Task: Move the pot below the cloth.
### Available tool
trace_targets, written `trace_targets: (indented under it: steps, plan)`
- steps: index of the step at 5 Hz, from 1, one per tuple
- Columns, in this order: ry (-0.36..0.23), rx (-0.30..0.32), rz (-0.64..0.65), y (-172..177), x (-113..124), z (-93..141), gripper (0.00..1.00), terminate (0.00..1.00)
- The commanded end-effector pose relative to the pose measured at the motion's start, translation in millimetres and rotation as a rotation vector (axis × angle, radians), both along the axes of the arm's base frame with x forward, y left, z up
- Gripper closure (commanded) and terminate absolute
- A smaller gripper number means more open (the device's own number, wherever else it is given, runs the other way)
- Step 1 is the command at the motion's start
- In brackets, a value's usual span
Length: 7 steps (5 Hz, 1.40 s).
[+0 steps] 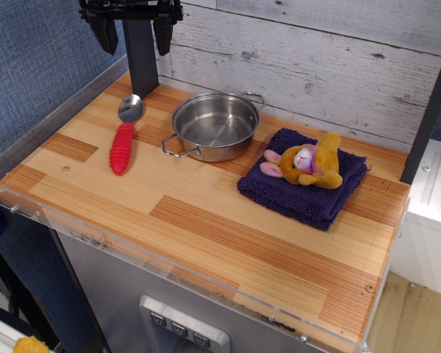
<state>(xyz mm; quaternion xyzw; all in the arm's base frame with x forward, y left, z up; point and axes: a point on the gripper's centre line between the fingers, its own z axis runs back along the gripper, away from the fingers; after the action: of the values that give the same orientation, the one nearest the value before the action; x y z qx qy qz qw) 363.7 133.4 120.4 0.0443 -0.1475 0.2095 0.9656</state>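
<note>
pot beside cloth, gripper raised well apart, seemingly open

silver pot, navy cloth, red-handled spoon

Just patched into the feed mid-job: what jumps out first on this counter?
The shiny steel pot sits at the back middle of the wooden counter, empty. Just right of it lies the folded dark purple cloth, with a yellow-orange plush toy lying on top. A red-handled spoon lies left of the pot, and the gripper hangs open above the back left corner, holding nothing.
</note>
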Motion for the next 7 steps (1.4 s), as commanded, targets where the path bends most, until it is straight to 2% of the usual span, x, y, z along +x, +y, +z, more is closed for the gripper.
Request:
trace_targets:
  steps: [1,3,5,7]
  plan:
    - [0.000,0.000,0.000,0.0,0.0,0.0,0.00,0.00]
    - [-0.026,-0.003,-0.009,-5.4,1.7,13.6,0.00,0.00]
    - [-0.022,-0.034,-0.015,-18.8,-0.6,-8.9,0.00,0.00]
    - [-0.008,-0.034,-0.015,-29.7,13.2,-30.6,0.00,0.00]
